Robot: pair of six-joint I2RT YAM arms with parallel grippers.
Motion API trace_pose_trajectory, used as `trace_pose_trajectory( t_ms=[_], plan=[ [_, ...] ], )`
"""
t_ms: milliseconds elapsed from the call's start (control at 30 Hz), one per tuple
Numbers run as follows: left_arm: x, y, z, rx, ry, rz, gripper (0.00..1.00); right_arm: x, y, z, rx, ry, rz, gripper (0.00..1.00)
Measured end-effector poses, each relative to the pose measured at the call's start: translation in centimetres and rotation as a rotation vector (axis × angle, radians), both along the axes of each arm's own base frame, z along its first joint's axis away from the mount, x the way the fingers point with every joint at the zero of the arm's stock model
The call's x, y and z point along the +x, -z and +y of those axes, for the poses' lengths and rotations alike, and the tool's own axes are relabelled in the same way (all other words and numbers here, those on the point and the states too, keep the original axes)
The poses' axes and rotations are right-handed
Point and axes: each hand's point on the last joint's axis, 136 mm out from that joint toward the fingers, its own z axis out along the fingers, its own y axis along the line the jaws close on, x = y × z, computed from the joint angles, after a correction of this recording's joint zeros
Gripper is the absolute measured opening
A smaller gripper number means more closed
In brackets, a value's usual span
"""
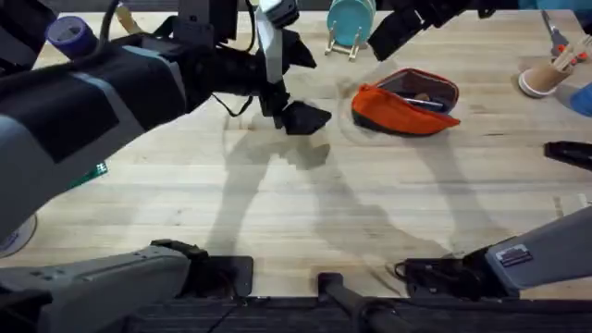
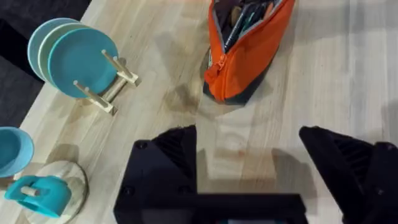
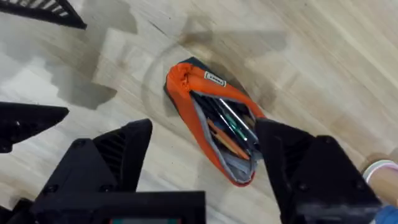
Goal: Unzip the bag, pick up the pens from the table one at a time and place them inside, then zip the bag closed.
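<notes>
The orange bag (image 1: 407,111) lies on the table (image 1: 305,213) at the back, right of the middle, with its zipper open. Pens (image 3: 231,121) lie inside it, one silver-grey and one with a green accent; they also show through the bag's mouth (image 2: 244,17) in the left wrist view. My left gripper (image 1: 292,113) hangs open over bare wood to the left of the bag (image 2: 245,56), holding nothing. My right gripper (image 1: 387,37) is open above the bag (image 3: 186,81), one finger on each side of it, not touching.
A teal plate in a wooden rack (image 1: 351,23) stands behind the bag. A tan cup with sticks (image 1: 546,76) is at the back right, a black object (image 1: 569,153) at the right edge. A purple roll (image 1: 69,37) and a small green thing (image 1: 92,174) lie left.
</notes>
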Motion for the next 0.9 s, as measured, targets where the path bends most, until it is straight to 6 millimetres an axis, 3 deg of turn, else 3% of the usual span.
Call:
trace_pose_trajectory(
  t_ms=[333, 667, 900],
  plan=[
    [0.0, 0.0, 0.0, 0.000, 0.000, 0.000, 0.995, -0.4, 0.2, 1.5, -0.003, -0.044, 0.004, 0.995],
    [0.0, 0.0, 0.0, 0.000, 0.000, 0.000, 0.995, 1.3, 3.6, 3.3, -0.031, -0.067, 0.047, 0.997],
    [0.0, 0.0, 0.0, 0.000, 0.000, 0.000, 0.995, 1.7, 4.1, 3.2, -0.054, -0.068, 0.042, 0.998]
  ],
)
